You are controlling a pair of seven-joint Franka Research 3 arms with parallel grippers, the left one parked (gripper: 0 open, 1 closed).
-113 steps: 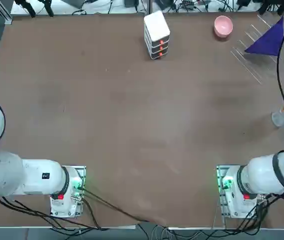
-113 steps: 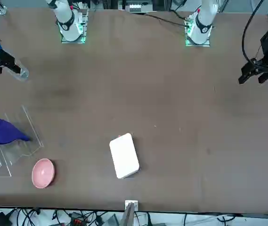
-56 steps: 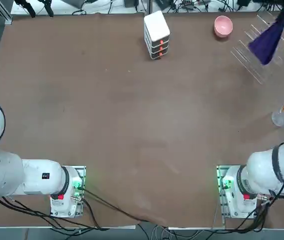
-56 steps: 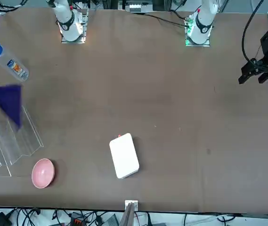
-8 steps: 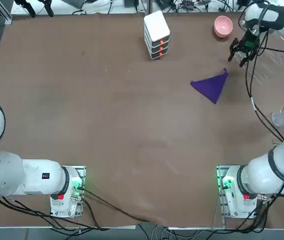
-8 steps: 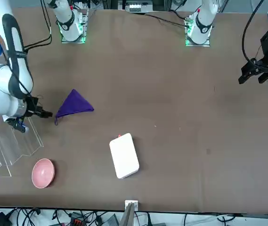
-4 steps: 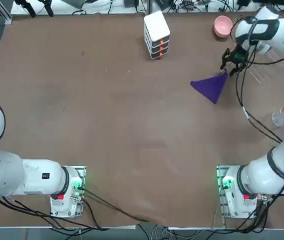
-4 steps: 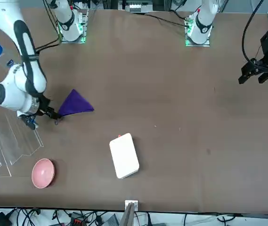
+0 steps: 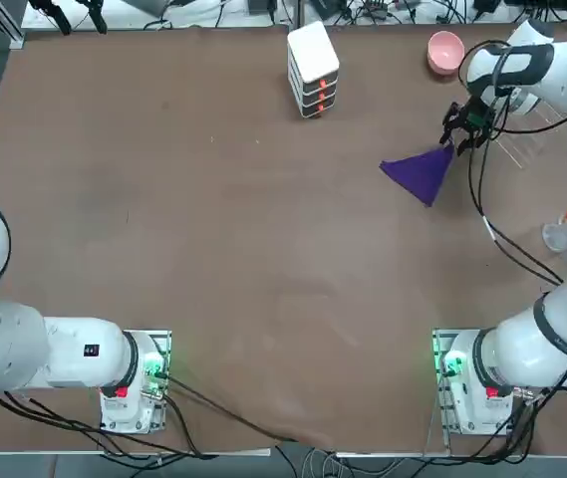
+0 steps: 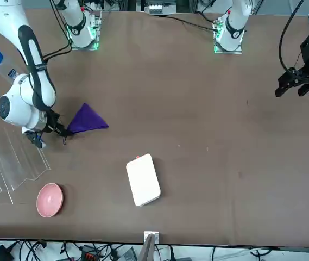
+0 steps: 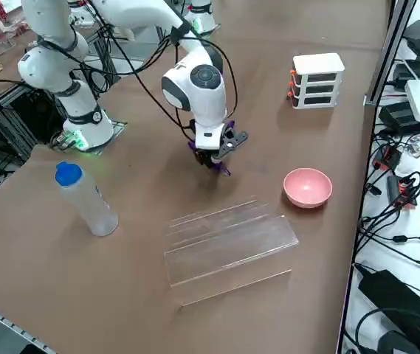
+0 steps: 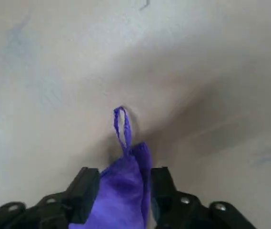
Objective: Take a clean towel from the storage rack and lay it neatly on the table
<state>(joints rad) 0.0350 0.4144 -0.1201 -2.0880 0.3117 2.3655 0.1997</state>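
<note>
The purple towel lies on the brown table as a bunched triangle, not spread flat, at roughly 2 o'clock from the table centre in the top view. Its pointed corner with the little hanging loop faces the right gripper, which sits low at that corner. In the wrist view the two black fingers stand either side of the cloth w/ purple fabric filling the space between them — they look pressed on the towel's corner, the loop poking out past the tips.

From the front view the gripper is at the towel's 9 o'clock edge, the white wrist housing just beside it.

The clear storage rack stands bare of cloth, well apart from the towel, nearer the table's right edge. A pink bowl sits near the rack at the far edge, approx. 12 o'clock from the gripper in the top view. The white stacked box w/ orange marks is further along the far edge. A clear bottle w/ blue cap stands on the robot's side of the rack.
</note>
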